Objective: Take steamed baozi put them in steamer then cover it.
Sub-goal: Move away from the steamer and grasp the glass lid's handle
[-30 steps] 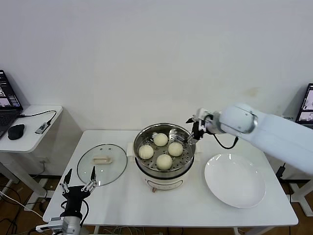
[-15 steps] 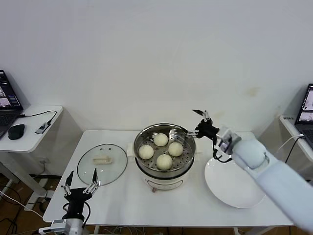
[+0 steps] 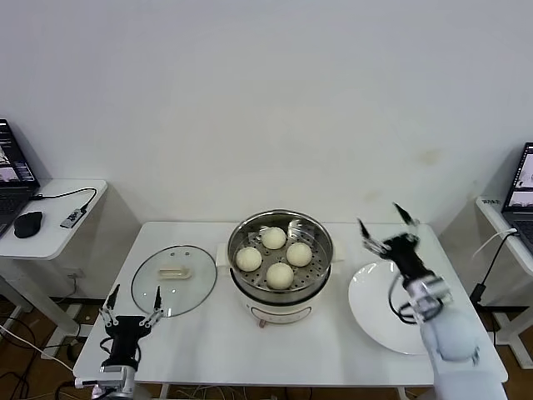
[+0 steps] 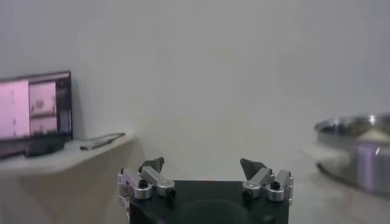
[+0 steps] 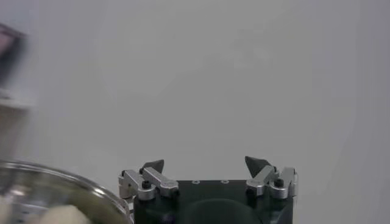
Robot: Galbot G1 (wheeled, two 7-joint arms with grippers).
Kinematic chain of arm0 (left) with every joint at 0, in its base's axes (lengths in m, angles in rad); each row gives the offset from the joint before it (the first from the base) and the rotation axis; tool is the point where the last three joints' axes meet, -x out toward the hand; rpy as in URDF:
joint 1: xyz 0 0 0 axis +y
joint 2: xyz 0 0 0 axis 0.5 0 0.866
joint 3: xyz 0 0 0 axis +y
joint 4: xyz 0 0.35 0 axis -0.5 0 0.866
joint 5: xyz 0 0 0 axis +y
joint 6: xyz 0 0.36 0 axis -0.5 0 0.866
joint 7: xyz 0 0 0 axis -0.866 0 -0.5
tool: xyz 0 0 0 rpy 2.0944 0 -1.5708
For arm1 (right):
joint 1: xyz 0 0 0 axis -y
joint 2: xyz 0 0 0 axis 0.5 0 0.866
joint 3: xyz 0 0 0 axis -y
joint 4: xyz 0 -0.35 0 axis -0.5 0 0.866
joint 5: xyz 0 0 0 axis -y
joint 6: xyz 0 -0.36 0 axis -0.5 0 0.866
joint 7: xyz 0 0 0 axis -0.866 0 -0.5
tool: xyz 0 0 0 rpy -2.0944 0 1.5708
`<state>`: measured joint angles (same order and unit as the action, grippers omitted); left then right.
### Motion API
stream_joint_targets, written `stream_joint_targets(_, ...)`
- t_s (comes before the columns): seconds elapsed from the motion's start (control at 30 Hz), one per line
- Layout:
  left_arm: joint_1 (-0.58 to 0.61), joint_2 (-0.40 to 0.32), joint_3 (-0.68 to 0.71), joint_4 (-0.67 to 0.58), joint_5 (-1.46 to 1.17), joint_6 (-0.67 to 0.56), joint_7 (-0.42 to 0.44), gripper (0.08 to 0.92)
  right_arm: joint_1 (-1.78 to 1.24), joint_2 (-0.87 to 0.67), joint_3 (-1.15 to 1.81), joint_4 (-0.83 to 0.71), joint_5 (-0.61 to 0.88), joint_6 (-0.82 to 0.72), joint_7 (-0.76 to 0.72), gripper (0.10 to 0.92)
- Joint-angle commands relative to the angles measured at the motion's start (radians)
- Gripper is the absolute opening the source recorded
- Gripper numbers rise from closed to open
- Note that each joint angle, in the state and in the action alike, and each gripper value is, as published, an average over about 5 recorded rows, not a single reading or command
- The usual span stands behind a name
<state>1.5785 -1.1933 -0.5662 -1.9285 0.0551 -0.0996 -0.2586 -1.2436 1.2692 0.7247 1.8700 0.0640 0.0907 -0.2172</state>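
Several cream-white steamed baozi point(image 3: 280, 274) lie on the perforated tray of the shiny steel steamer point(image 3: 281, 223) at the table's middle. The steamer's rim point(image 5: 55, 176) also shows in the right wrist view, and its wall point(image 4: 359, 155) in the left wrist view. The glass cover point(image 3: 175, 279) with its cream handle lies flat on the table left of the steamer. My right gripper point(image 3: 385, 227) stands open and empty above the table, right of the steamer and over the plate's far edge. At the table's front left corner my left gripper point(image 3: 132, 305) waits open and empty, just in front of the cover.
A flat white plate point(image 3: 400, 307) lies right of the steamer, under the right arm. A side desk point(image 3: 50, 217) at far left carries a laptop, a mouse and a cable. Another laptop point(image 3: 522, 179) stands at far right.
My right arm has pulled back from the steamer's far right rim, swinging right and toward me, over the plate. The left gripper stayed near the front left corner.
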Motion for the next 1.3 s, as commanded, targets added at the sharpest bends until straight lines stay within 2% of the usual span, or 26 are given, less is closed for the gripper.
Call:
stream_joint_targets(0.03,-0.121,0.181,-0.017,0.283,0.806,-0.018,0.041,0.823,-0.308,0.205,0.316,0.086,0.038,-0.019,0.092,0.823)
stream_joint_targets(0.23,-0.253,0.204,0.030,0.407,0.977,-0.088,0.029,0.823,-0.330,0.227,0.357,0.066,0.031,-0.002,0.115,0.823)
stream_joint_targets(0.47,-0.359,0.176,0.105,0.476,1.017,-0.102,0.049,0.823,-0.335,0.268,0.350,0.023,-0.030,0.039,0.105,0.823)
stream_joint_targets(0.9,-0.537,0.152,0.191,0.692,1.041,-0.107,0.050,0.823,-0.356,0.285,0.354,0.016,-0.064,0.068,0.095,0.823)
stream_joint_targets(1.3,-0.639,0.135,0.222,0.757,1.054,-0.104,0.049,0.823,-0.358,0.294,0.351,0.005,-0.081,0.076,0.093,0.823)
